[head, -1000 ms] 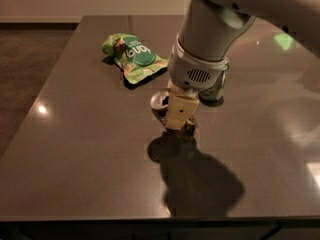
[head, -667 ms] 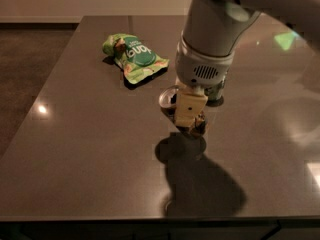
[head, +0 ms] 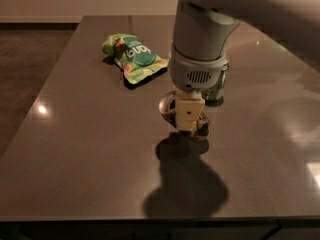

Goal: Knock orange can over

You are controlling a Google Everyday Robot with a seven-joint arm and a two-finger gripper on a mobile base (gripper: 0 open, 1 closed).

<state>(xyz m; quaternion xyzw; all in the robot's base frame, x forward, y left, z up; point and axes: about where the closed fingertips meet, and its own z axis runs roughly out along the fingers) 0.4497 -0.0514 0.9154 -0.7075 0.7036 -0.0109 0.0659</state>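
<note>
The orange can [head: 201,128] is in the middle of the dark table [head: 90,149], mostly hidden behind my gripper. Its silver top [head: 166,106] faces left and towards the camera, and its orange-brown side shows at the lower right, so it looks tilted or tipped rather than upright. My gripper [head: 189,115] points down from the grey wrist and sits right against the can, with its cream-coloured tip in front of the can's body. Whether the can rests flat on its side cannot be told.
A green-and-white can [head: 218,86] stands just behind the wrist on the right, partly hidden. A green snack bag [head: 134,56] lies at the back left. The arm's shadow [head: 185,184] falls on the table towards the front edge.
The gripper has moved a little to the right and slightly nearer the camera, pushing the orange can with it. The can's top now leans more to the left.
</note>
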